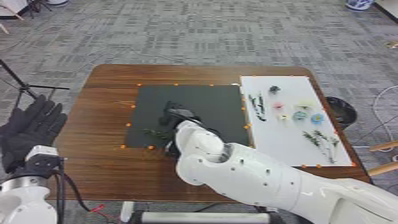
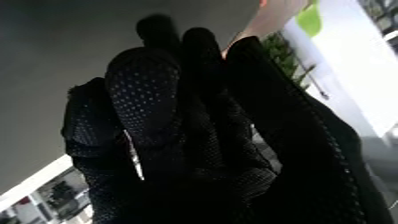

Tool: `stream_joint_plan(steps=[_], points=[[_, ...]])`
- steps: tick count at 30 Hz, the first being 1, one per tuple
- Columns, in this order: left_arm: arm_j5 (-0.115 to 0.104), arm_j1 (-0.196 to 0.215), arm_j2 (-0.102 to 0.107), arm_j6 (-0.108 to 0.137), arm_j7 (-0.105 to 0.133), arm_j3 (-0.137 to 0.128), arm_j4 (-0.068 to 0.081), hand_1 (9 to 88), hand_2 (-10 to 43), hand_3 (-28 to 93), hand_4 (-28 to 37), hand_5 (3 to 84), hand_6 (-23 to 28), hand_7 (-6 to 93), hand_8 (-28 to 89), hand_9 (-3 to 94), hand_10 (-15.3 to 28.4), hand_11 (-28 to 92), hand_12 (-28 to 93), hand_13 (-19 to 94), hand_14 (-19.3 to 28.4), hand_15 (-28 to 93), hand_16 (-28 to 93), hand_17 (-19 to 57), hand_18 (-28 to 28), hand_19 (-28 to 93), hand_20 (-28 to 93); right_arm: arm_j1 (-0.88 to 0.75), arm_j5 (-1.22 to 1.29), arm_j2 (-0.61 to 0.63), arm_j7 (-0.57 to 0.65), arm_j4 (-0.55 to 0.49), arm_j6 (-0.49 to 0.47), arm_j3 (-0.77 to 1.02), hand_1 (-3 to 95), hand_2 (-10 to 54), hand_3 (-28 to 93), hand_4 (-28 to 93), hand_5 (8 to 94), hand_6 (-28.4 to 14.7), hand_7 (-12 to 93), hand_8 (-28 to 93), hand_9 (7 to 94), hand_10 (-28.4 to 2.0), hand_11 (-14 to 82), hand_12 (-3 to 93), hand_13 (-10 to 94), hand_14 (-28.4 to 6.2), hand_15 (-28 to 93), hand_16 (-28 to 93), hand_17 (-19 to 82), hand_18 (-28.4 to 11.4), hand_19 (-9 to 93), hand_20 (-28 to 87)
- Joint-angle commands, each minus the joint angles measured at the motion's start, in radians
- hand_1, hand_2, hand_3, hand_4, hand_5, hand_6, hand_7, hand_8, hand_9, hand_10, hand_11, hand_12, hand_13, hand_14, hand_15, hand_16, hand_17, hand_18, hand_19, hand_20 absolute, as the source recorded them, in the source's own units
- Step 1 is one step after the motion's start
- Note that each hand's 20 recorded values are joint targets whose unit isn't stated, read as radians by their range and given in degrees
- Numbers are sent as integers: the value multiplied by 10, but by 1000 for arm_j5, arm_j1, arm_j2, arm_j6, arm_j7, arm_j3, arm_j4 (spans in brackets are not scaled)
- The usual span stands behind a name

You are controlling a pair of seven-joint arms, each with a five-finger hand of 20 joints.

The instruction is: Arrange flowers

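The green sprig (image 1: pixel 158 133), on dark mat (image 1: pixel 209 96) left of ctr. in head view, is prob. light, bendy & fragile, so pinch gently its stem; whether R hand (image 2: pixel 142 95) grasps anything, I cannot tell.

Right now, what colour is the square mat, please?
Dark grey; the head view shows the mat best.

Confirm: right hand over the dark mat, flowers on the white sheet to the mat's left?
No, wrong side: the head view shows the white sheet to the right of the dark mat. Rest holds: right hand over the mat, flowers on the sheet.
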Motion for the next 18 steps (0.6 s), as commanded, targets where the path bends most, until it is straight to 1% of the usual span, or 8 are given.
stream_joint_plan(steps=[1, 2, 4, 8, 12, 14, 15, 18], points=[[0, 10, -11, -6, -10, 0, -1, 265, 165, 748, -283, 464, 98, 113, -83, 364, 156, 227, 105, 274, 152, 278, -51, -56, 155, 366, 100, -33, 71, 55, -2, -53, -124, 48, 468, 84, 694, -188, 544, -68, 647, 170, 705, -205, 149, 158, 770, -87, 624, 327, 453, -228, 899, 298], [-2, 6, -10, -9, -11, 1, 1, 265, 165, 748, -283, 464, 98, 114, -82, 364, 155, 227, 104, 273, 152, 279, -51, -56, 155, 366, 100, -37, 88, 51, 3, -58, -122, 52, 466, 85, 694, -185, 544, -69, 648, 172, 704, -207, 147, 157, 770, -88, 620, 325, 451, -229, 896, 295], [1, -2, -9, -7, -16, 3, 3, 265, 165, 747, -283, 464, 98, 113, -83, 364, 155, 226, 104, 272, 153, 281, -50, -57, 155, 367, 100, -48, 109, 49, -5, -65, -126, 56, 465, 87, 692, -179, 543, -70, 648, 174, 700, -210, 143, 155, 768, -92, 602, 318, 448, -229, 887, 287], [6, -16, -2, -15, -25, 13, 10, 265, 165, 746, -283, 464, 98, 114, -83, 364, 156, 225, 105, 271, 155, 283, -49, -57, 155, 366, 100, -69, 231, 41, -81, -64, -138, 89, 468, 92, 685, -181, 537, -71, 652, 177, 687, -210, 137, 153, 761, -92, 591, 314, 440, -226, 879, 280], [7, -27, 3, -20, -38, 24, 16, 265, 165, 747, -283, 464, 99, 113, -83, 364, 155, 225, 105, 271, 155, 284, -49, -58, 155, 366, 101, -91, 312, 28, -108, -59, -142, 113, 469, 100, 680, -188, 528, -69, 661, 166, 664, -207, 137, 150, 745, -92, 588, 312, 423, -216, 867, 275], [7, -22, 2, -19, -38, 22, 15, 265, 165, 747, -283, 465, 99, 113, -83, 365, 155, 225, 105, 271, 156, 284, -49, -59, 155, 367, 101, -99, 330, 22, -131, -55, -151, 118, 469, 101, 679, -189, 525, -66, 665, 164, 659, -205, 134, 149, 743, -91, 589, 312, 419, -214, 865, 275], [7, -24, 3, -21, -39, 22, 17, 265, 165, 747, -283, 464, 99, 114, -83, 365, 155, 225, 105, 271, 156, 284, -49, -59, 155, 367, 101, -101, 344, 20, -141, -51, -161, 122, 469, 102, 678, -190, 523, -65, 666, 162, 655, -204, 133, 149, 742, -90, 590, 312, 418, -213, 864, 275], [9, -25, 5, -19, -44, 23, 17, 265, 165, 747, -283, 464, 98, 114, -83, 365, 155, 225, 105, 271, 157, 285, -49, -59, 156, 367, 101, -115, 362, 6, -140, -45, -165, 136, 469, 103, 677, -193, 521, -64, 670, 157, 650, -203, 131, 148, 735, -89, 589, 311, 412, -211, 860, 276]])
